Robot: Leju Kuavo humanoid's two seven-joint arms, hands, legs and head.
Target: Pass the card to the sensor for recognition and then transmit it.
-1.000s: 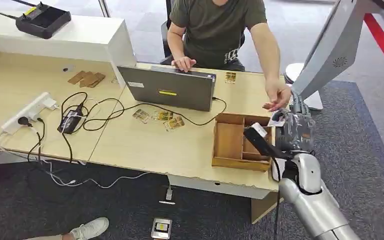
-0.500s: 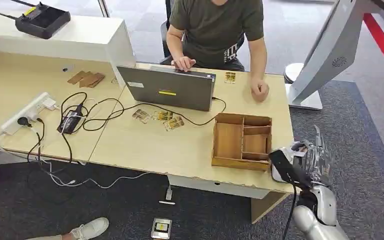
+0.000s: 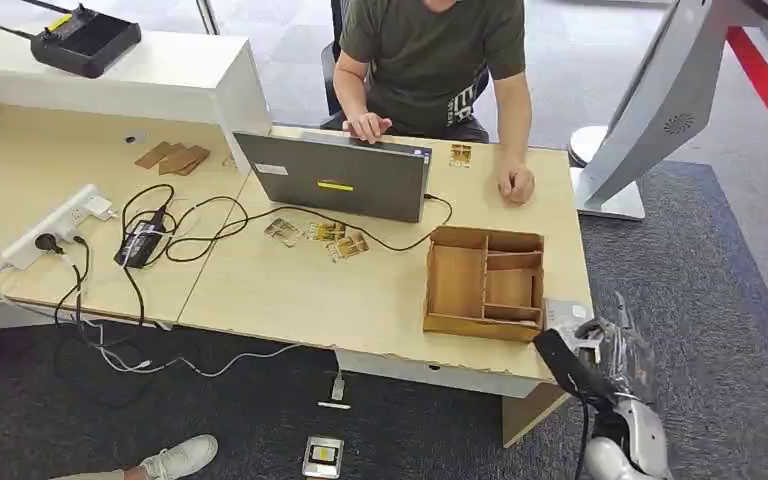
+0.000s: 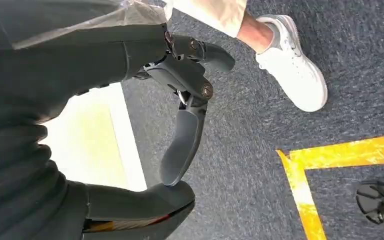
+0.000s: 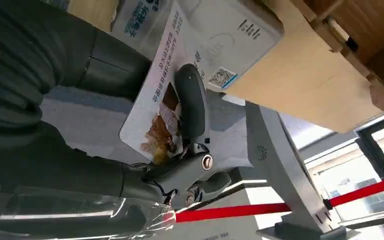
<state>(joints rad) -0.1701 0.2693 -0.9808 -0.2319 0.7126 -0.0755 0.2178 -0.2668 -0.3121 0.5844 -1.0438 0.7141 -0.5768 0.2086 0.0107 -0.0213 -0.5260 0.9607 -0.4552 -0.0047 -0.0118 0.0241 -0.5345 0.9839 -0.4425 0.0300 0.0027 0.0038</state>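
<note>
Your right hand [image 5: 180,145] pinches the card [image 5: 155,100] just beside the white sensor [image 5: 230,35] at the desk's near right corner. You are at the scanning step. Next, lay the card flat over the sensor.

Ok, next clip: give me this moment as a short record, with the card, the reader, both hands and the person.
card: white with printed picture, held by right hand, a finger across its face
sensor: white reader at the table corner, beside the wooden tray; card's edge next to it
left hand: holds nothing, over carpet
person: seated behind laptop, hand on table
</note>
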